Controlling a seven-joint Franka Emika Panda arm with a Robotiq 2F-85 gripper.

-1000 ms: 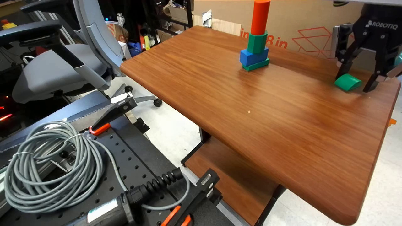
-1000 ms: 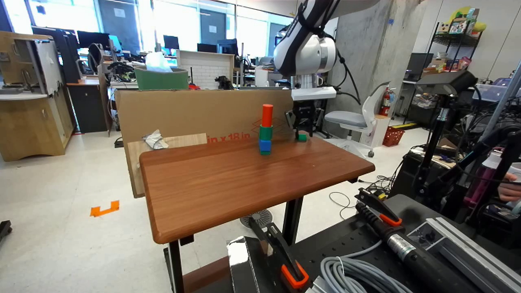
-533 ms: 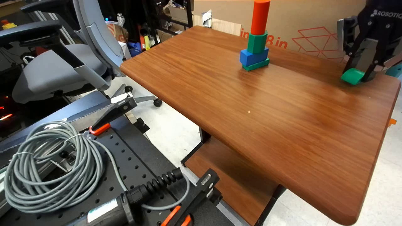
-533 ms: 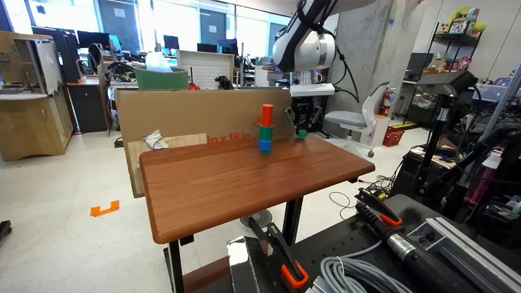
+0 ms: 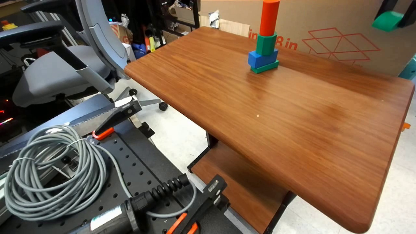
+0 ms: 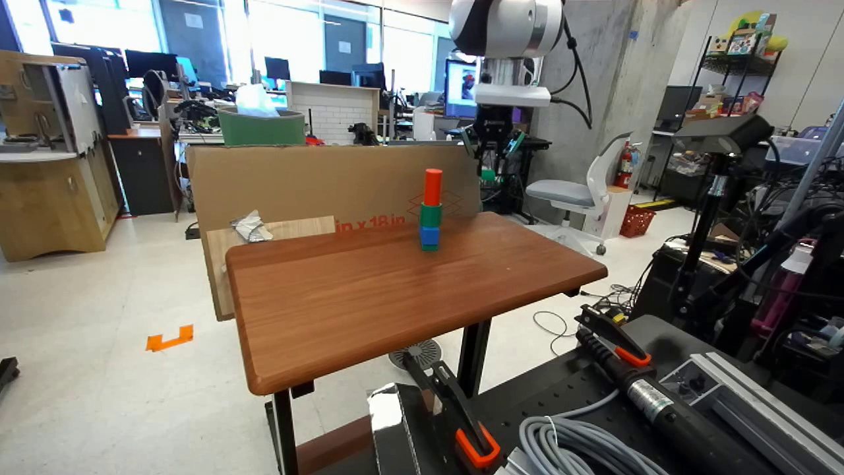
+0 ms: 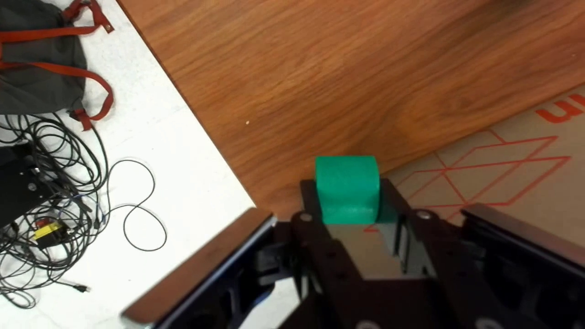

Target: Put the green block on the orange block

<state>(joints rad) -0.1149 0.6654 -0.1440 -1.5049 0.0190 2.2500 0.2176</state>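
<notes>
The green block [image 7: 348, 189] is small, teal, with a curved face. My gripper [image 7: 349, 196] is shut on it, one finger on each side. In an exterior view the green block [image 6: 488, 175] is in the air beyond the table's back right corner. In an exterior view the green block [image 5: 387, 21] and fingertips are at the upper right; the rest of the gripper is cut off. The orange block [image 5: 269, 18] is a tall upright orange-red cylinder on top of a stack, also in an exterior view [image 6: 432, 187]. The gripper is well apart from it. The orange block is out of the wrist view.
Under the orange block stand a green piece [image 5: 266, 45], a blue block [image 5: 262, 59] and a flat green base [image 5: 265, 67] on the wooden table [image 5: 308, 130]. A large cardboard sheet [image 6: 316, 178] stands behind the table. A black bench [image 5: 130, 156] with coiled cable is in front.
The gripper was open around the green block on the table, then shut on it. It has since risen with the block well above the table. The stack has not moved.
</notes>
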